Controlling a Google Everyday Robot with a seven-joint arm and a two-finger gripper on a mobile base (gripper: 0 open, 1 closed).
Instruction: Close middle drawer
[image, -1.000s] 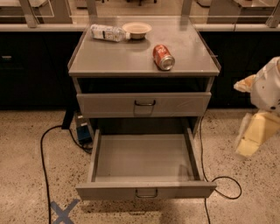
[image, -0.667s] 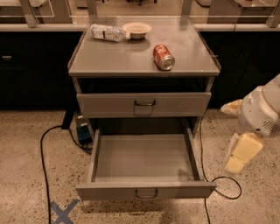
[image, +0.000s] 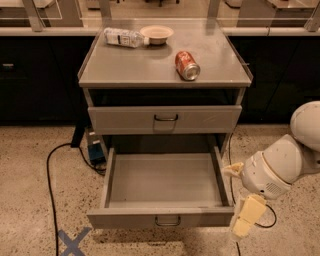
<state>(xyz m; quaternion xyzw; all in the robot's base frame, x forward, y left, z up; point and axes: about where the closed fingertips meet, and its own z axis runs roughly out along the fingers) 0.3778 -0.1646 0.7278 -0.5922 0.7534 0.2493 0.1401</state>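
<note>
Since the earlier frames the gripper (image: 234, 201) has dropped lower and swung in toward the cabinet; it now hangs just beside the right front corner of the middle drawer (image: 120, 218). Its two yellowish fingers (image: 248, 216) are spread apart and grasp nothing. The middle drawer is pulled far out and shows only its bare grey floor. Above it, the upper drawer (image: 200, 120) sits pushed in. On the cabinet top (image: 145, 67) lie a red can (image: 187, 65) on its side, a plastic bottle (image: 123, 37) on its side, and a small bowl (image: 156, 34).
</note>
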